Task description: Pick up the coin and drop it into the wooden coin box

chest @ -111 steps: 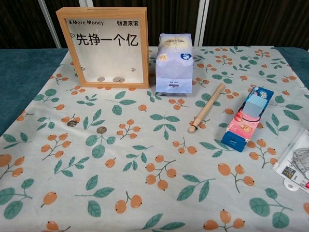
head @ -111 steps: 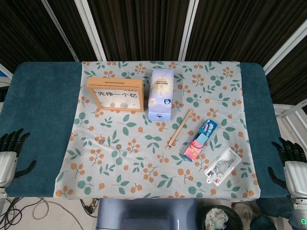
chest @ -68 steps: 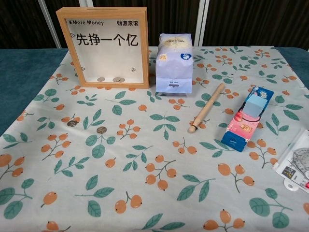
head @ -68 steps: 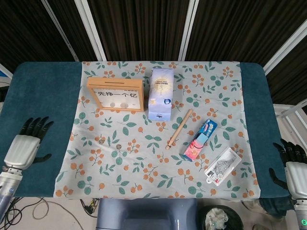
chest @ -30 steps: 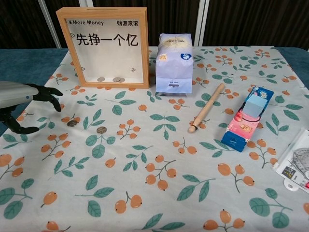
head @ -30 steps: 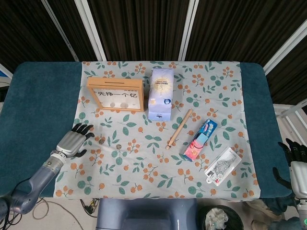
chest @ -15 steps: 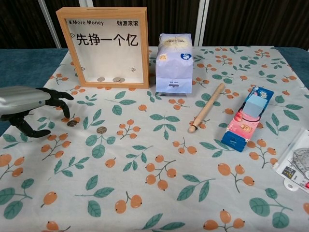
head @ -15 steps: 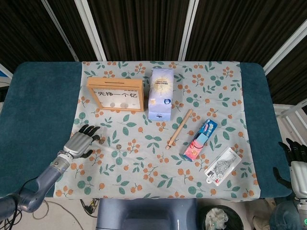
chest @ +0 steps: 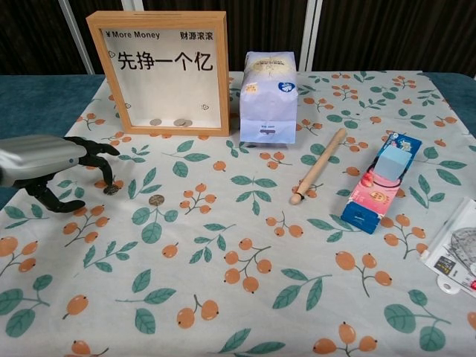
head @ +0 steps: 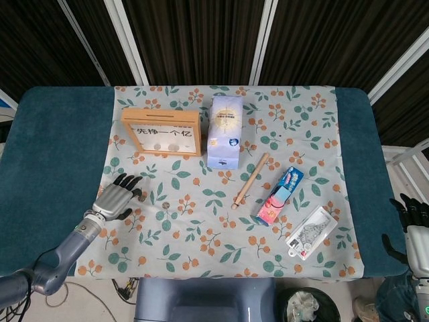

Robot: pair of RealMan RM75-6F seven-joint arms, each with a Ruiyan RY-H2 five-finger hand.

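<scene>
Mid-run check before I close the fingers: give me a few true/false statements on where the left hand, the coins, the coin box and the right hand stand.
1. The left hand holds nothing. True.
2. Two loose coins lie on the cloth, the left coin and the right coin. True.
3. The wooden coin box lies flat on its back. False: it stands upright.
4. The right hand is over the coins. False: it is off at the table's right edge.
5. The wooden stick leans against the white bag. False: they are apart.
</scene>
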